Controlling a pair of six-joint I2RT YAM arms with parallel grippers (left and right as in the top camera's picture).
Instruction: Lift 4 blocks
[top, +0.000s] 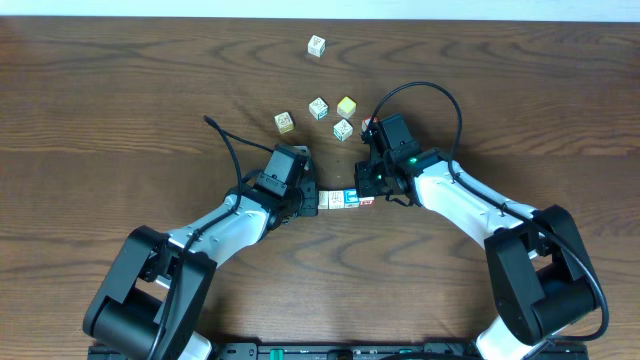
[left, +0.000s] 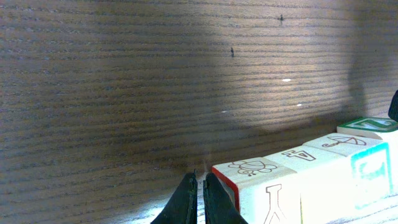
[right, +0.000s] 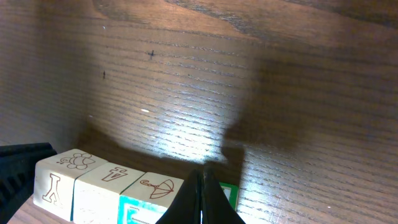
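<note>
The left tool (top: 310, 198) and the right tool (top: 372, 187) both have their jaws fully together, with nothing between their fingers. From overhead, each closed tip meets one end of the row of four blocks (top: 344, 199), which sits between the two arms over the counter (top: 120, 120). Held this way, I judge, the tools act as two palms squeezing the row end to end, since neither could take four blocks in its own jaws. Several loose cubes (top: 318, 107) stand well apart beyond the row, among them a yellow cube (top: 346, 106). They are no part of the squeeze.

From the left wrist, the closed fingers sit just beside the red-edged end face of the bee block (left: 249, 168). Past it run the A block (left: 305, 152), the umbrella block (left: 345, 142) and the green Z block (left: 368, 124), face to face, the last set slightly out of line. Whether the row is off the counter cannot be told.

From the right wrist, the closed fingers cover part of the green Z block, of which only a green edge shows, and the row runs away to the left. The offset matters, because a kinked row would likely buckle under pressure.
</note>
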